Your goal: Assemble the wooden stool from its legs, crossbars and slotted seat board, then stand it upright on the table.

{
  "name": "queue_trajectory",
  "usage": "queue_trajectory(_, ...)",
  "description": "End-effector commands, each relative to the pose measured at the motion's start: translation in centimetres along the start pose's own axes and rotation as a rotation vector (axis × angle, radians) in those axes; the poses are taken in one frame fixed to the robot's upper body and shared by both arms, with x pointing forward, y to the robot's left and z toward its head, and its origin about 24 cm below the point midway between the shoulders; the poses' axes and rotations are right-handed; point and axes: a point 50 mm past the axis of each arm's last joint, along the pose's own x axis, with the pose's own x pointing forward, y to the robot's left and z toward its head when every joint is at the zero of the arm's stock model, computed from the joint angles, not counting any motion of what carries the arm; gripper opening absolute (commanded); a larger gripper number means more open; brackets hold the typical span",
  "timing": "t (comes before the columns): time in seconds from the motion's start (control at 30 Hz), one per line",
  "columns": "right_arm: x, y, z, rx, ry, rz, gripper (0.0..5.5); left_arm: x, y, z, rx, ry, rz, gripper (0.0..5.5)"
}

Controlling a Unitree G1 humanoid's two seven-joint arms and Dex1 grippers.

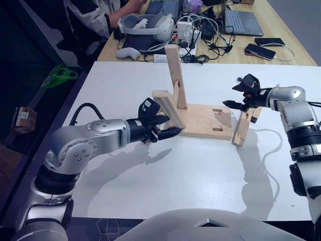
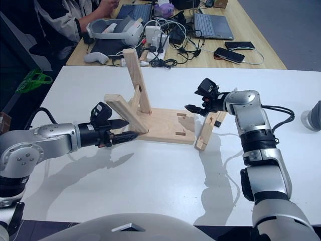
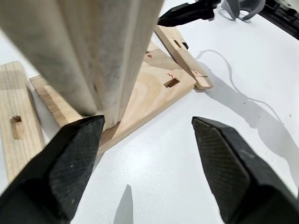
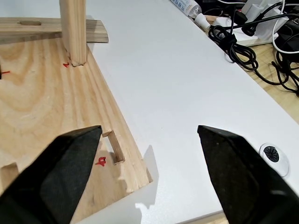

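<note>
Item one: a single slotted seat board point(image 1: 200, 123) lies flat near the middle of the white desk point(image 1: 150, 186).

Legs counted: four, one of them lying on the desk at the board's left.
- The upright leg point(image 1: 175, 75) rises from the far left part of the board, close to vertical.
- The leaning leg point(image 1: 167, 108) stands at the board's near left corner and is tilted over toward the robot's left. I cannot tell how deep its foot sits.
- The third leg point(image 1: 241, 131) is loose. It lies flat on the desk beside the board's right edge.

Slots counted: two unfilled on the right side of the board, a far slot point(image 1: 217, 111) and a near slot point(image 1: 217, 129), each with a red mark beside it.

Grippers: two.
- The left gripper point(image 1: 172, 125) is well above the desk at the board's left front, beside the leaning leg. Its jaws are spread apart and grasp nothing. The wrist view puts the leg next to one pad, and I cannot tell whether they touch.
- The right gripper point(image 1: 233, 99) hangs above the board's right edge, near the far end of the third leg. Its jaws are released wide and hold nothing.

Behind the white desk is a second desk point(image 1: 296, 55) of wood. It carries two laptops, one at point(image 1: 241, 20) and the other at point(image 1: 165, 7), one white headset point(image 1: 148, 25) and a tangle of cables.
</note>
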Motion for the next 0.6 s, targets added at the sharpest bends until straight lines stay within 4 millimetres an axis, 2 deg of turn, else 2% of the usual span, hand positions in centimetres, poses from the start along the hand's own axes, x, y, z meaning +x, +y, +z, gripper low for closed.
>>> queue_trajectory(0.03, -1.4, 0.1, -0.8, 0.024, 0.022, 0.011, 3.83, 1.0, 0.4, 2.2, 0.003, -0.101, 0.051, 3.45)
queue_trajectory(0.13, -2.2, 0.2, -1.0, 0.031, 0.028, 0.013, 3.83, 1.9, 0.1, 3.9, -0.015, -0.176, 0.051, 3.45)
queue_trajectory(0.23, -2.6, 0.3, -0.9, 0.035, 0.030, 0.010, 3.83, 2.6, 0.4, 4.8, -0.028, -0.204, 0.069, 3.45)
queue_trajectory(0.6, -3.1, 1.0, -1.2, 0.047, 0.042, 0.030, 3.83, 3.9, 4.7, 5.3, -0.031, -0.173, 0.251, 3.45)
